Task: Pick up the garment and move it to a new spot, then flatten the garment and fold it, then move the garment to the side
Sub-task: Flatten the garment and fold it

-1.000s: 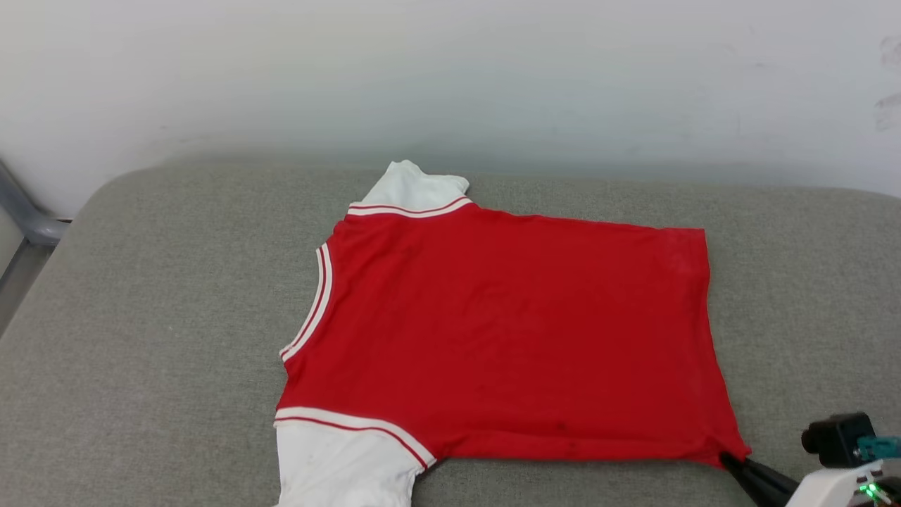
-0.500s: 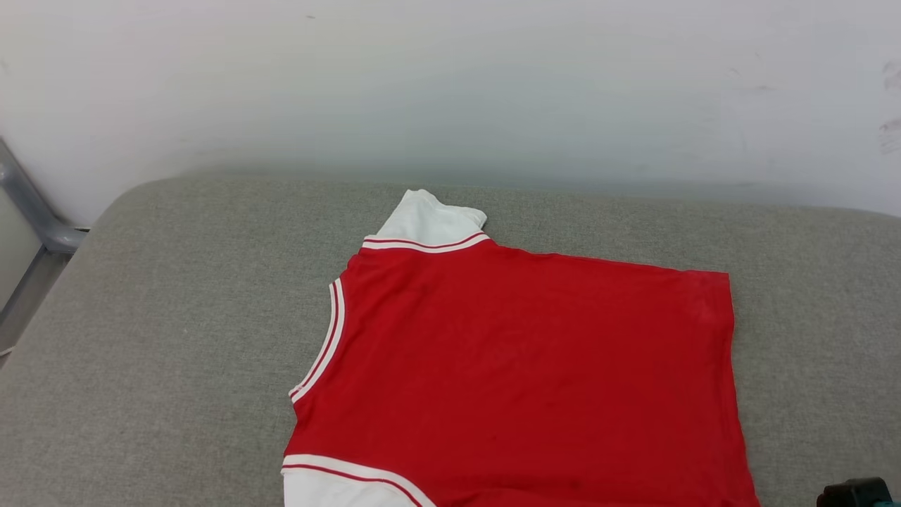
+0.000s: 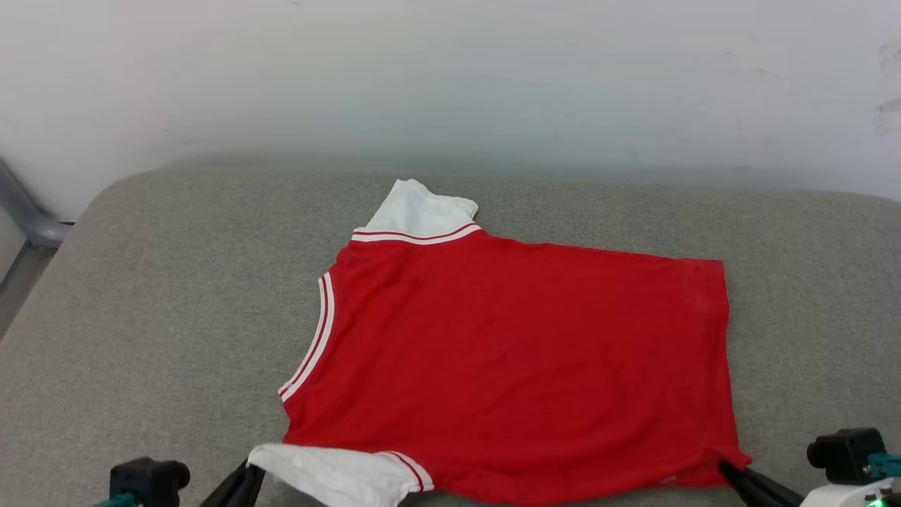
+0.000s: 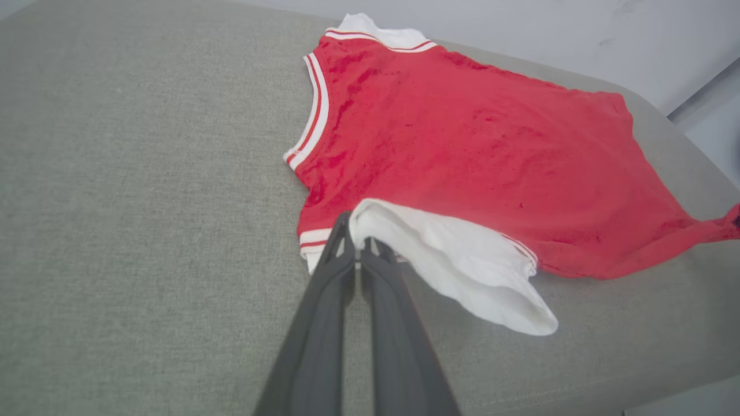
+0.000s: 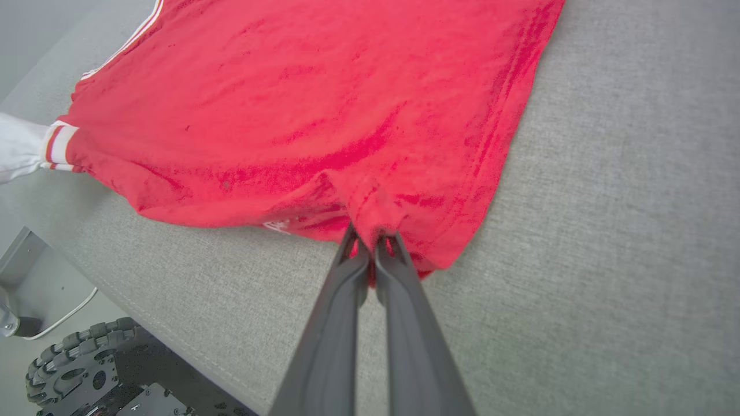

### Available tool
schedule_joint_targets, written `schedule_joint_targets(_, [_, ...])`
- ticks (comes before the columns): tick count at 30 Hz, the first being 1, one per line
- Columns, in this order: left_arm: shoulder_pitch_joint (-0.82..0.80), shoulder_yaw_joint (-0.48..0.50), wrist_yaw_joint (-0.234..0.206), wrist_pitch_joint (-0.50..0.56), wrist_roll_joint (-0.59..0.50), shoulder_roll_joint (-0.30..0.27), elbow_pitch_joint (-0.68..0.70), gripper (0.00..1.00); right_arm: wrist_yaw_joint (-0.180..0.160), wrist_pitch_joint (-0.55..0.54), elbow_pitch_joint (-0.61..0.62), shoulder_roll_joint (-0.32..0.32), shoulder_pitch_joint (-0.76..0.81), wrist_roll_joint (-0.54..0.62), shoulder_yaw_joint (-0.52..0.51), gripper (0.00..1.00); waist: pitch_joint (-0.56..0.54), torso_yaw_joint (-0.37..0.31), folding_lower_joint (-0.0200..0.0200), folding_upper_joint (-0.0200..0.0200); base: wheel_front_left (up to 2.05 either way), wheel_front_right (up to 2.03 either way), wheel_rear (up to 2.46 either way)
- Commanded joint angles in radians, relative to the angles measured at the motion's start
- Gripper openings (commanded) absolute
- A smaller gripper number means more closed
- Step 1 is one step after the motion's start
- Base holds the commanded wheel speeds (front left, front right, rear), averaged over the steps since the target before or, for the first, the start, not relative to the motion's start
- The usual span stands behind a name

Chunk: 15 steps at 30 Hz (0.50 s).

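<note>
Two pinch points are basically what the next move hangs on here. Closest in, the left fingers (image 4: 342, 254) are seen clamped shut on the edge of the near sleeve (image 4: 462, 266), which is lifted a bit and bunched. The right fingers (image 5: 354, 260) are closed just as tight on the near hem corner (image 5: 404, 225), with the fabric puckered into a small peak there. So the garment (image 3: 521, 352) is gripped at both ends of its near edge, and the rest of it lies beyond the fingertips, spread flat on the grey cushion (image 3: 155, 296). Its long axis is laid across the robot, not away from it: collar (image 3: 310, 345) end toward the left arm, hem toward the right. So neither arm can really be called nearer, as each one is set on its own corner. If a fold is what's being set up (a guess, nothing more), the near edge would probably need to be raised evenly and carried straight toward the far edge, both sides held level so no skew gets pulled in. Furthest out, the far sleeve (image 3: 422, 211) can be seen lying loose near the back of the cushion, just short of the pale wall (image 3: 450, 84).
</note>
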State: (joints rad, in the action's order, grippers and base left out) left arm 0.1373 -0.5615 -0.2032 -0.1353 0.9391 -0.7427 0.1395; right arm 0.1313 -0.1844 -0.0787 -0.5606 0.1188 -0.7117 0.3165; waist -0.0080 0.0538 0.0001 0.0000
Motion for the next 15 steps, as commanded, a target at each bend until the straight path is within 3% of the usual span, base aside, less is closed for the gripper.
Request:
schedule_joint_targets(1, [-0.048,0.005,0.016,0.005,-0.013,-0.002,-0.014,0.0,-0.001,-0.006,0.004,0.007,-0.027,-0.003,-0.01,0.0,0.013,-0.008,-0.0001,0.0,0.0,0.0,0.0])
schedule_joint_targets(15, [-0.395,0.023,0.137,0.05,-0.066,0.02,-0.173,0.0,-0.001,-0.021,-0.032,0.009,-0.23,-0.013,-0.007,0.0,0.18,-0.054,-0.0001,0.0,0.0,0.0,0.0])
